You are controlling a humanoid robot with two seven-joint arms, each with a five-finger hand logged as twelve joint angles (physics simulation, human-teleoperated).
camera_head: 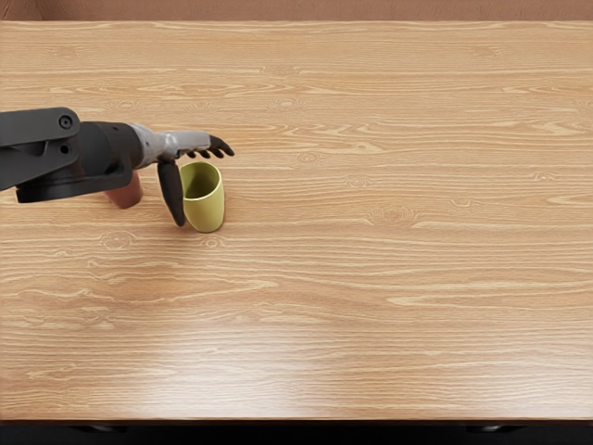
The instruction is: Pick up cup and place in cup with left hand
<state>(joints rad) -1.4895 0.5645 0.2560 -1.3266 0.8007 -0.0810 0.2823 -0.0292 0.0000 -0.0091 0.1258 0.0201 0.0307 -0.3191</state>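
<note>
Fingers (pixel 220 146) of the grey-and-black left hand (pixel 178 143) stretch out unclosed, thumb (pixel 170 193) lowered beside the tapered yellow-green cup (pixel 208 209), probably light, stiff and best clasped mid-wall, on the table (pixel 371 297) near a half-hidden reddish cup (pixel 127 194).

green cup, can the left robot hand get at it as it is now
Likely yes: the left robot hand is open right by the green cup, thumb down along its side, and nothing visible blocks the way; whether they touch is unclear.
</note>
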